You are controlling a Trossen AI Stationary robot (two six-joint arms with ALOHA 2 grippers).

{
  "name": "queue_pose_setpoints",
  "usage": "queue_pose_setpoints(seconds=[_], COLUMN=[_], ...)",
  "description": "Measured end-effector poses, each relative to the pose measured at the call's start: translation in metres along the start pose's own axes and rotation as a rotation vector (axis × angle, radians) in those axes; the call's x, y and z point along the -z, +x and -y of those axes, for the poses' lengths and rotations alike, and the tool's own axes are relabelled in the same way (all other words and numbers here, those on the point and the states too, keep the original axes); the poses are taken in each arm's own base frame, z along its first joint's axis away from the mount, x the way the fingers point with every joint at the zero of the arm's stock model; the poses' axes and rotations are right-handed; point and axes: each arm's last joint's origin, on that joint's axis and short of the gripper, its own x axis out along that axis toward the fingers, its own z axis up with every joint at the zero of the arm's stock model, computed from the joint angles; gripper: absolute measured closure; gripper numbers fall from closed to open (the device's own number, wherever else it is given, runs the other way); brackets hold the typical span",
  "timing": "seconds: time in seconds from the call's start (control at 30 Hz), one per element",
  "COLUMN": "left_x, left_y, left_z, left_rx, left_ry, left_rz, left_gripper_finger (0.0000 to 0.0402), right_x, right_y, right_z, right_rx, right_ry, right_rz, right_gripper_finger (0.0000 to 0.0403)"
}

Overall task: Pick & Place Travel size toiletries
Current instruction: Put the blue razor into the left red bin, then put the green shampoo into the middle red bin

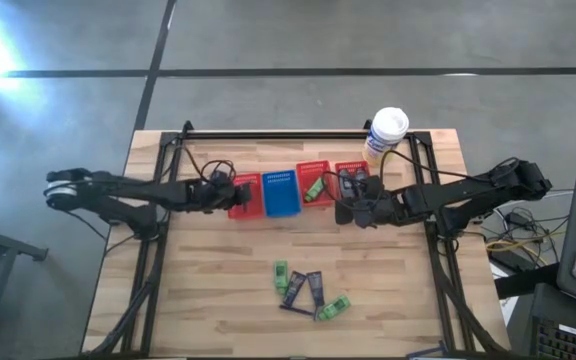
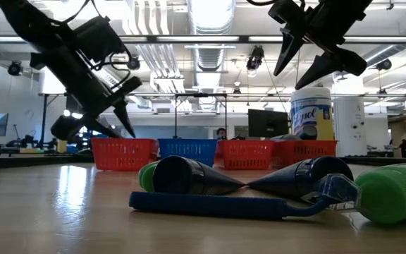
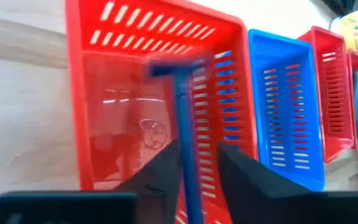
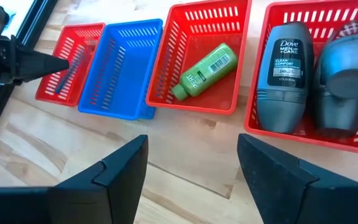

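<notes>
We see the left gripper [image 3: 194,165] letting go of a blue razor [image 3: 182,112], poised over the leftmost red basket [image 3: 79,93]. Placing step; now, release downward. Right gripper [image 4: 191,168], released, hovers near the baskets.
</notes>
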Motion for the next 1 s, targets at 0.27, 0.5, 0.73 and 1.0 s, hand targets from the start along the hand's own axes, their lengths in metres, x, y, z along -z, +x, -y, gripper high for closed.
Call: queue_pose_setpoints(seconds=[0.27, 0.5, 0.73, 1.0], left_x=[-0.008, -0.008, 0.01, 0.032], left_y=[-0.016, -0.047, -0.07, -0.092], left_z=[0.027, 0.049, 0.045, 0.042], left_rx=[0.097, 0.263, 0.32, 0.421], left_ry=[0.126, 0.477, 0.72, 0.889], left_rz=[-0.009, -0.056, -0.155, -0.235], left_gripper_finger=[0.0212, 0.0202, 0.0204, 0.0204], right_x=[0.003, 0.016, 0.056, 0.108], right_y=[0.0, 0.007, 0.041, 0.011], right_z=[-0.001, -0.007, -0.022, -0.04], right_rx=[-0.03, -0.107, -0.121, -0.238], right_ry=[-0.094, -0.154, -0.16, -0.679], right_rz=[-0.099, -0.391, -0.716, -0.809], right_gripper_finger=[0.0138, 0.0121, 0.0133, 0.0162])
